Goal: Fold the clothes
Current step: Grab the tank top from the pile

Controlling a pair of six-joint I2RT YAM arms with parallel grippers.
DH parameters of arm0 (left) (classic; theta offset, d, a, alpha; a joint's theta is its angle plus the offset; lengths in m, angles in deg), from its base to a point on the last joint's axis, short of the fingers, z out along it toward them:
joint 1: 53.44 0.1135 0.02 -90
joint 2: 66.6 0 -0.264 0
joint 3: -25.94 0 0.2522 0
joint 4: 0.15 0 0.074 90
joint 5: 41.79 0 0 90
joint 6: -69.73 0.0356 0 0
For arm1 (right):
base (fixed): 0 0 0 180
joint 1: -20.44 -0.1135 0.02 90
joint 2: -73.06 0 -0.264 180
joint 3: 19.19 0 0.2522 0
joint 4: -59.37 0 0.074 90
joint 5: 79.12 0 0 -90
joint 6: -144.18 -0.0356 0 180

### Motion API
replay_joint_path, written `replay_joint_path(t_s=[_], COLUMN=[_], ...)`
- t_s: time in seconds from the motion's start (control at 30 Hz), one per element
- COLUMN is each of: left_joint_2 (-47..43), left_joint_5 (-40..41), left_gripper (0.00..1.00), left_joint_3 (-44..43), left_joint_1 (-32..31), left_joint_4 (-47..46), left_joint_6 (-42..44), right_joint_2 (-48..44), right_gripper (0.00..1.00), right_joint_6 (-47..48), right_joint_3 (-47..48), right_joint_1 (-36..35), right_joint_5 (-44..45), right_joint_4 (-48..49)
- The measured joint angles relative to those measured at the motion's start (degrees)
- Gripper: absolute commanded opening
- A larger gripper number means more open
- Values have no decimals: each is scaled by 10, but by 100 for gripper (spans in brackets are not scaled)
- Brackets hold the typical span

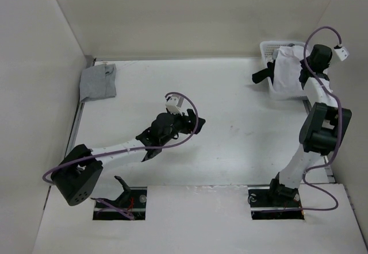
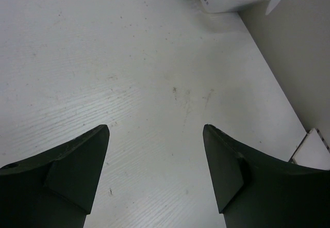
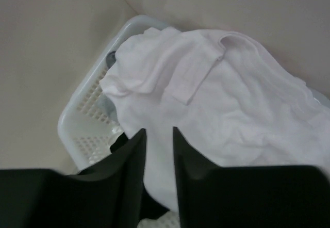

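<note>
Tank top (image 3: 221, 99), white and rumpled, lies heaped over a white perforated laundry basket (image 3: 85, 109) at the table's (image 1: 230, 127) far right corner, hiding most of the contents; only black fabric (image 3: 119, 141) and bits of grey show beneath. The right gripper (image 3: 159, 130) moves above it, fingers narrowly apart; whether they pinch cloth cannot be told. The left gripper (image 2: 154, 127) hangs spread wide above bare tabletop. A folded grey garment (image 1: 98, 81) lies far left.

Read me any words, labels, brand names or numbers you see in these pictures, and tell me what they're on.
None: no readable text shows on the white top, the basket, the grey garment or the table.
</note>
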Motion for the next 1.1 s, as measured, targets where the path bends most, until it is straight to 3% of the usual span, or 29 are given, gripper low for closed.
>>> replay_joint_path(t_s=[0.17, 0.3, 0.43, 0.53, 0.63, 0.8, 0.97, 1.1], left_joint_2=[18, 30, 37, 56, 68, 69, 69, 61], left_joint_5=[-9, -26, -40, -57, -64, -69, -73, -73], left_gripper=[73, 74, 74, 73, 73, 73, 73, 73], left_joint_3=[0, 0, 0, 0, 0, 0, 0, 0], left_joint_1=[12, 18, 19, 25, 31, 35, 35, 37], left_joint_4=[-14, -24, -45, -64, -67, -71, -73, -71], left_joint_6=[-7, -17, -28, -41, -49, -56, -59, -61], right_joint_2=[136, 243, 281, 292, 292, 262, 139, 14], right_gripper=[55, 57, 41, 17, 6, 4, 4, 4], right_joint_6=[-12, -17, -22, -30, -37, -42, -47, -46], right_joint_3=[154, 282, 324, 334, 334, 279, 146, 115], right_joint_1=[27, 37, 36, 35, 35, 33, 10, -54], right_joint_5=[-28, -61, -87, -98, -102, -108, -109, -122], right_joint_4=[-43, -72, -79, -84, -84, -50, -16, 2])
